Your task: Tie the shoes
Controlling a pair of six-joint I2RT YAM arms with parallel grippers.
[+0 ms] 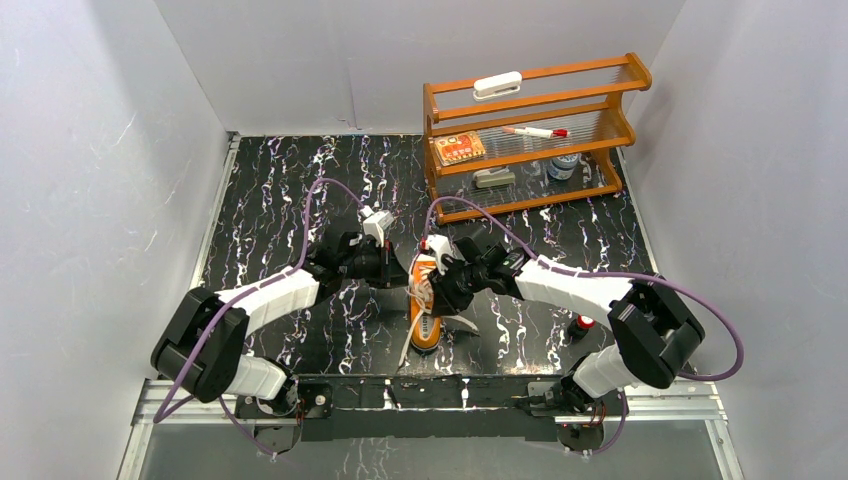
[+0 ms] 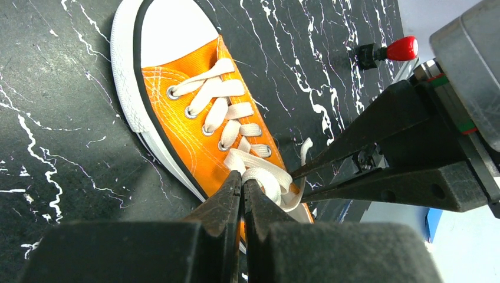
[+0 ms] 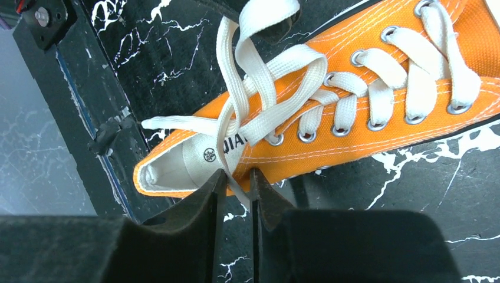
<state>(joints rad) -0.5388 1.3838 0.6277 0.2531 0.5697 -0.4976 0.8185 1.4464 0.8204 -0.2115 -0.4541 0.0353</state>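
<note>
Closest, my left pincer (image 2: 242,178) is pinching the white laces (image 2: 266,174) atop the orange sneaker (image 2: 177,127); my right pincer (image 3: 237,177) is clamping one strand over its opening.

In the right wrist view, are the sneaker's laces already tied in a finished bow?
No, the laces only cross loosely over the sneaker, one strand running down into the right end effector.
</note>
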